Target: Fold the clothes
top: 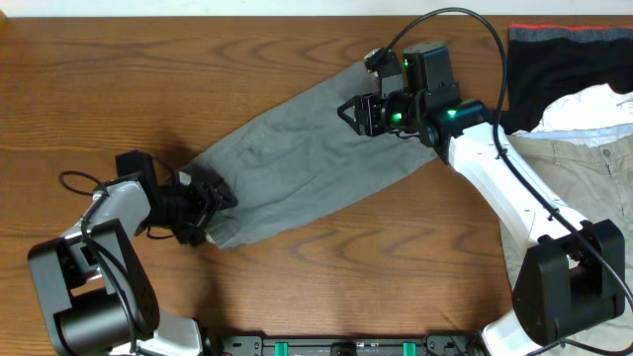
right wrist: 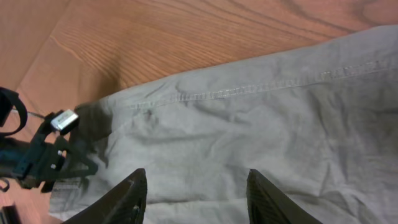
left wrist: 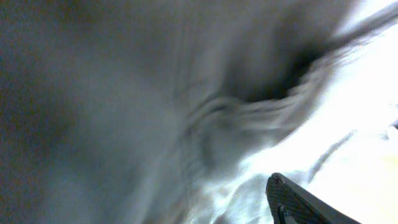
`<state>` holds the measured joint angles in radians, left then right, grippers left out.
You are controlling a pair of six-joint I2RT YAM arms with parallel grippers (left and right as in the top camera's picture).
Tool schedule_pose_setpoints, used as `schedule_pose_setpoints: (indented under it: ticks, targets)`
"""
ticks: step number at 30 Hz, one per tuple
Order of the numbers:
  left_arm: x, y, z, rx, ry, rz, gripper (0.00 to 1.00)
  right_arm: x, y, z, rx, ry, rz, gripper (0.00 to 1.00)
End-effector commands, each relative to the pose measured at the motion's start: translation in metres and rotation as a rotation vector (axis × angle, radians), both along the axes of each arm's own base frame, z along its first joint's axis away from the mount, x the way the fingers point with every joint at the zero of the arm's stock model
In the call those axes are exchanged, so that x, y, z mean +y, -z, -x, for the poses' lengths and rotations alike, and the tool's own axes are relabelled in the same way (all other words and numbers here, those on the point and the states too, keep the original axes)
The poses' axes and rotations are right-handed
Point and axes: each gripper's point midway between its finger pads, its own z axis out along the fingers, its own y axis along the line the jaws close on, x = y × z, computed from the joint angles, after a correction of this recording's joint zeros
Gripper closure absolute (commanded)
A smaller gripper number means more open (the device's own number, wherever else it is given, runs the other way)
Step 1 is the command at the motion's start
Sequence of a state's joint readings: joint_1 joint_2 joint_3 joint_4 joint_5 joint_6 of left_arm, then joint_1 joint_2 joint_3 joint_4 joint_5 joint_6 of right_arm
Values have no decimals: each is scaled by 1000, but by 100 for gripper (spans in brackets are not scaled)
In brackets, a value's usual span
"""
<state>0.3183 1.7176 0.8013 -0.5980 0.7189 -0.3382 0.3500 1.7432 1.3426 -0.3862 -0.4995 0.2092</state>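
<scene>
The clothes [top: 307,158], a pair of grey shorts, lie spread in a diagonal strip from lower left to upper right on the table. My left gripper [top: 211,203] is at their lower-left end, right against the fabric. In the left wrist view, blurred grey cloth [left wrist: 155,112] fills the frame and only one finger [left wrist: 301,202] shows. My right gripper [top: 349,112] hovers over the upper-right part of the shorts. In the right wrist view the right gripper [right wrist: 196,174] stands open, and the cloth [right wrist: 261,112] lies flat beneath it with nothing between the fingers.
A black garment with a red edge [top: 559,59] lies at the back right. Below it are a white cloth [top: 593,104] and beige-khaki trousers [top: 584,173]. Bare wooden table [top: 129,59] stretches to the left and back.
</scene>
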Motion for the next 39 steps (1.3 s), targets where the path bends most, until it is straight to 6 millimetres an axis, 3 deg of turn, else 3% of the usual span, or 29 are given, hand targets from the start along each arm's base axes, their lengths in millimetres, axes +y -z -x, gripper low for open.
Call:
schedule_pose_setpoints:
  ticks: [1, 2, 7, 13, 19, 24, 29, 33, 39]
  targets:
    - [5, 48, 27, 75, 93, -95, 31, 0, -14, 1, -62, -12, 22, 50]
    - [4, 47, 24, 63, 91, -89, 35, -1, -13, 0, -68, -7, 32, 50]
    - [2, 44, 17, 30, 87, -65, 72, -5, -13, -3, -87, 1, 53, 50]
    - [9, 37, 0, -47, 128, -94, 94, -29, -7, -15, -92, 91, 124, 49]
    - [22, 10, -32, -162, 152, -140, 94, -78, 21, -19, -40, 262, 350, 48]
    - [43, -25, -44, -189, 229, -263, 94, -100, 54, -16, 52, 294, 433, 52]
    - [66, -59, -50, -173, 280, -397, 94, -107, 97, -9, 166, 280, 486, 59]
    - [72, -85, -62, -215, 282, -433, 94, -106, 131, 6, 272, 243, 526, 64]
    - [74, -95, -66, -228, 280, -439, 94, -100, 180, 32, 427, 179, 568, 79]
